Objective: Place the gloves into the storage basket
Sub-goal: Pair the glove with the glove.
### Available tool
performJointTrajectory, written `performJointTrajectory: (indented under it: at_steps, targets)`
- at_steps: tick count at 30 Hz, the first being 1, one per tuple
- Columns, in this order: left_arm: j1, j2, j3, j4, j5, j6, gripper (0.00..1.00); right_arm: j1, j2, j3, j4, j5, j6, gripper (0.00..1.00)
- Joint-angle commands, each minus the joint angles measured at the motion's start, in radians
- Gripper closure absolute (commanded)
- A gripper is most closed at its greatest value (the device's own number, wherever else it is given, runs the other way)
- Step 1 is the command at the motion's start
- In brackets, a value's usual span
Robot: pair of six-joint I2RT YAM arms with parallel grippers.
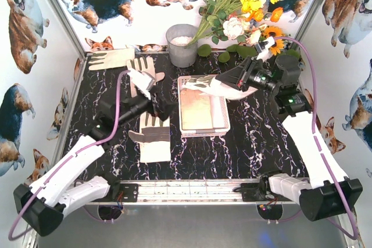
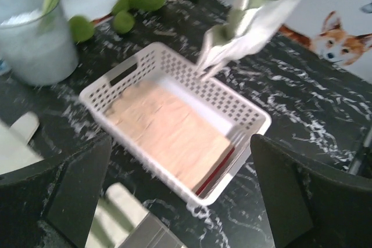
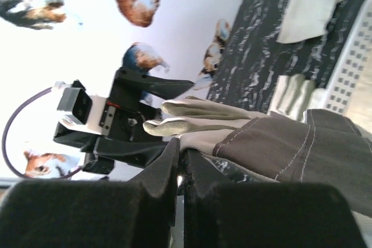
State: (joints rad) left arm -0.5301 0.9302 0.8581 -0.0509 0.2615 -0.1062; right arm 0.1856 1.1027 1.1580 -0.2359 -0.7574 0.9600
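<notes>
Gloves status. Top view: held glove (image 1: 195, 84) (image 1: 214, 87) hung from the right gripper over the storage basket's (image 1: 204, 134) far edge, not released. Three loose gloves (image 1: 152, 137) lay on the desk (image 1: 256, 143): one left of the basket, two toward the far-left corner. Left gripper (image 1: 160, 107) sat empty beside the basket. Left wrist: fingers (image 2: 64, 196) spread wide; tan layer (image 2: 168, 137) in the basket, possibly gloves, unclear. Right wrist: jaws pressed together, pinching the held glove. Roughly midway, I'd judge.
</notes>
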Motion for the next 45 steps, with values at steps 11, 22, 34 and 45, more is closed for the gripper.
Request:
performJointTrajectory:
  at_steps: [11,22,34,45]
  targets:
    - [-0.143,0.208,0.084,0.397,0.092,-0.057,0.00,0.070,0.055,0.057,0.329,-0.202,0.236,1.00]
    - [-0.205,0.274,0.065,0.567,0.087,-0.188,0.59,0.074,0.056,-0.045,0.504,-0.252,0.322,1.00]
    - [-0.200,0.157,0.144,0.092,-0.013,-0.195,1.00,0.040,-0.072,0.049,-0.124,-0.205,-0.261,0.30]
    - [-0.192,0.132,0.188,-0.125,-0.008,-0.269,1.00,0.040,-0.118,-0.026,-0.212,-0.097,-0.388,0.28]
